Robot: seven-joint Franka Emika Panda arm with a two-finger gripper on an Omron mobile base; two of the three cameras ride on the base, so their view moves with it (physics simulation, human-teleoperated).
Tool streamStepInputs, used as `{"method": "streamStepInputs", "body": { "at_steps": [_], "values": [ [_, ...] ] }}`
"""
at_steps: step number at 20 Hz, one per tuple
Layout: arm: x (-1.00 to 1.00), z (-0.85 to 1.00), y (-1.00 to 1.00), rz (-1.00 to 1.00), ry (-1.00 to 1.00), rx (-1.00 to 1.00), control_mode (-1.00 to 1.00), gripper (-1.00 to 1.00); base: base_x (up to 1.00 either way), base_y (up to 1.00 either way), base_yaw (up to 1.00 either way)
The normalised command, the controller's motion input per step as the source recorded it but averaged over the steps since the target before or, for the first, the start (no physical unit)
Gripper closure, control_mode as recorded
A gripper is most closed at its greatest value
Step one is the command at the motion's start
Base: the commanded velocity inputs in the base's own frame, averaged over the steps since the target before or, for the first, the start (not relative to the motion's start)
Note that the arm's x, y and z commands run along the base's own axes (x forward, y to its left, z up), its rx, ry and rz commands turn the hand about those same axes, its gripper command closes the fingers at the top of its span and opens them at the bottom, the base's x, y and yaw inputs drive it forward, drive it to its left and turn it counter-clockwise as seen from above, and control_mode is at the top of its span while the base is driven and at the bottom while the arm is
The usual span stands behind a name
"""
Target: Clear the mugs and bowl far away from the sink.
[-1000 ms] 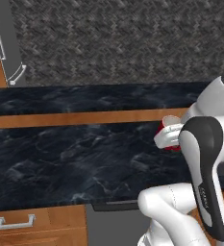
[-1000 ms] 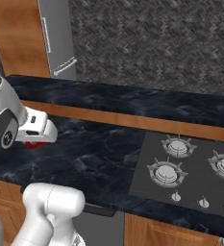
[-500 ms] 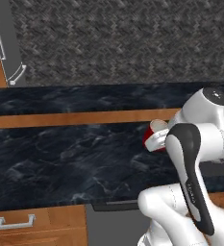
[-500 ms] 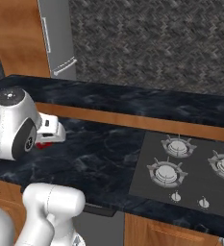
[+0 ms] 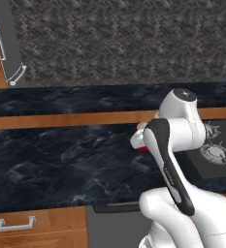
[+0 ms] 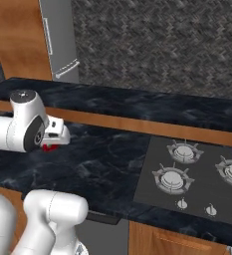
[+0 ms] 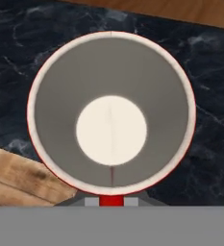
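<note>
The gripper (image 7: 111,201) is clenched on the handle of one mug (image 7: 111,113), red outside with a pale rim, grey inner wall and white bottom; from the hand view the mug hangs under the hand, mouth toward the camera, above the dark marbled counter (image 7: 205,72) with a strip of wood at the lower left; in the left base view a sliver of red shows at the hand, over the counter (image 5: 61,160) just left of the stovetop (image 5: 216,150); in the right base view the same red sliver sits under the white hand, well left of the burners. The mug looks stiff and glossy, likely ceramic or hard plastic, so probably slippery and chippable; held by its handle, it would tend to swing or slip if the arm moves sharply, and a set-down should be gentle and flat. The handle is the sensible hold, since the body is too wide for the jaws. Count: one mug, one gripper, one stovetop with three burners in sight from the right.
</note>
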Motion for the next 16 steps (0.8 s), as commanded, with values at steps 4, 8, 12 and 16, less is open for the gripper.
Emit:
{"method": "streamStepInputs", "body": {
  "at_steps": [4, 8, 12, 16],
  "values": [
    [0.39, -0.27, 0.08, 0.0, 0.08, -0.03, -1.0, 1.0, 0.0, 0.0, 0.0],
    [0.51, -0.43, 0.23, 0.0, 0.03, -0.06, -1.0, 1.0, 0.0, 0.0, 0.0],
    [0.49, -0.52, 0.23, 0.0, 0.01, -0.04, -1.0, 1.0, 0.0, 0.0, 0.0],
    [0.45, -0.48, 0.16, 0.0, 0.06, 0.0, -1.0, 1.0, 0.0, 0.0, 0.0]
  ]
}}
